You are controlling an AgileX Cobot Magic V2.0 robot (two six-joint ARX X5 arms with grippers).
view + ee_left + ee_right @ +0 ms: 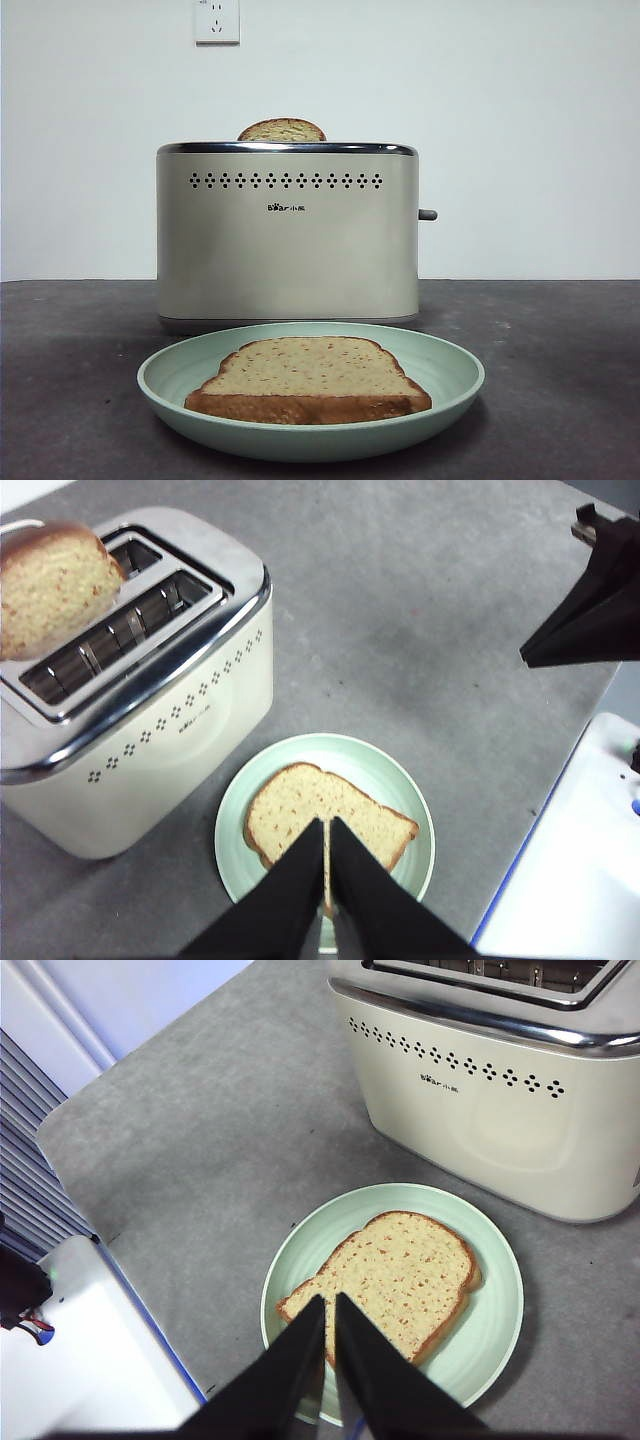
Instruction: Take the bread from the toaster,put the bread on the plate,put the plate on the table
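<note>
Tan, speckled bread [308, 380] lies flat in the mint-green plate [455, 375], and the plate sits on the dark table [560, 330] just in front of the toaster [287, 235]. I also see a second slice [282, 130] poking up from a toaster slot. I judge the task as good as done for the plated slice; only that second slice might remain, if it counts. Both arms hang above the plate holding nothing: the left gripper [327, 832] has its jaws nearly together, and the right gripper [330, 1308] likewise shows just a thin slit.
</note>
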